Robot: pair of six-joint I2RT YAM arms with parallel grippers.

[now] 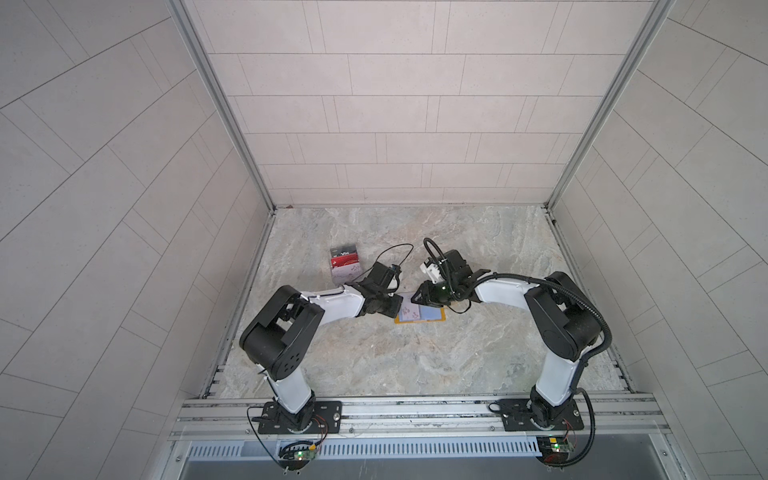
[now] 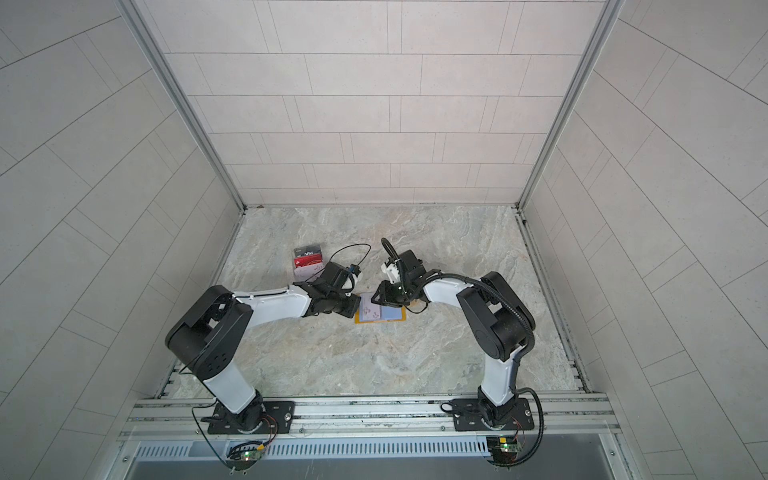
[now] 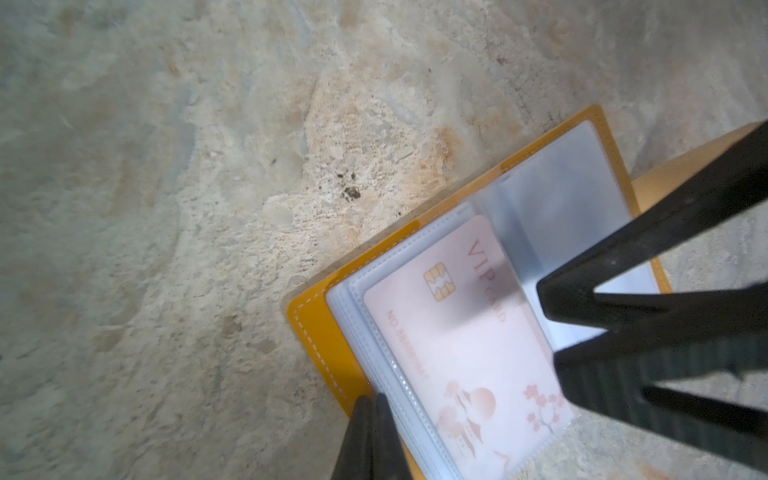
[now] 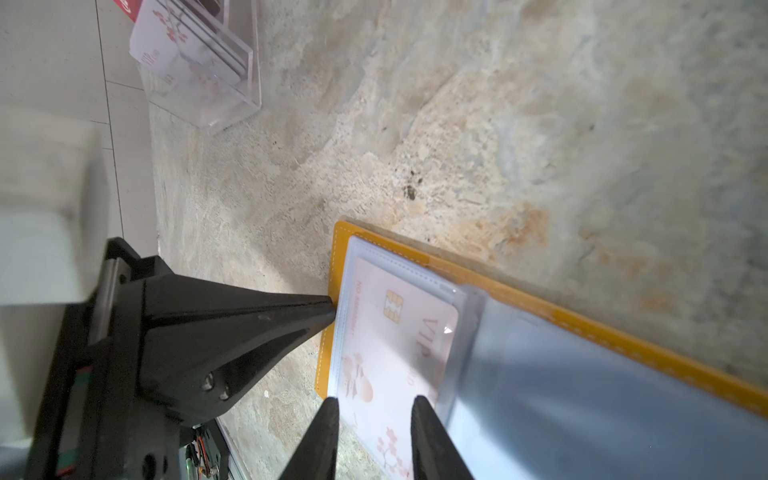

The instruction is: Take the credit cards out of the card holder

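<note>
The right fingers [image 4: 328, 432] stand apart with a clear gap, tips pointing down over a white plastic card [image 4: 395, 361] printed with "VIP", a gold chip and pink blossoms. Whether the tips already touch it I cannot tell. In the left wrist view they sit towards the card's long edge beside the fold. The card lies flat in the top clear sleeve of the left-hand page. Its long axis runs along the fold of the mustard-yellow booklet card holder [image 3: 311, 332], so it stretches away lengthwise beneath these fingers.

The left fingers [image 3: 361, 419] are pressed together, tip down on the holder's outer yellow border just beside that sleeve stack, apparently pinning the cover. The right arm is the nearer one to the card, so I judge the pull is its job. I cannot make out which sleeve edge is open.

The holder lies open on the mottled stone surface [image 4: 540, 124] between both arms. Its right-hand bluish-grey sleeves [image 4: 582, 399] look empty. Well apart, beyond the left arm, a clear tiered plastic stand [image 1: 344, 266] holds a dark grey, a red and a white card.
</note>
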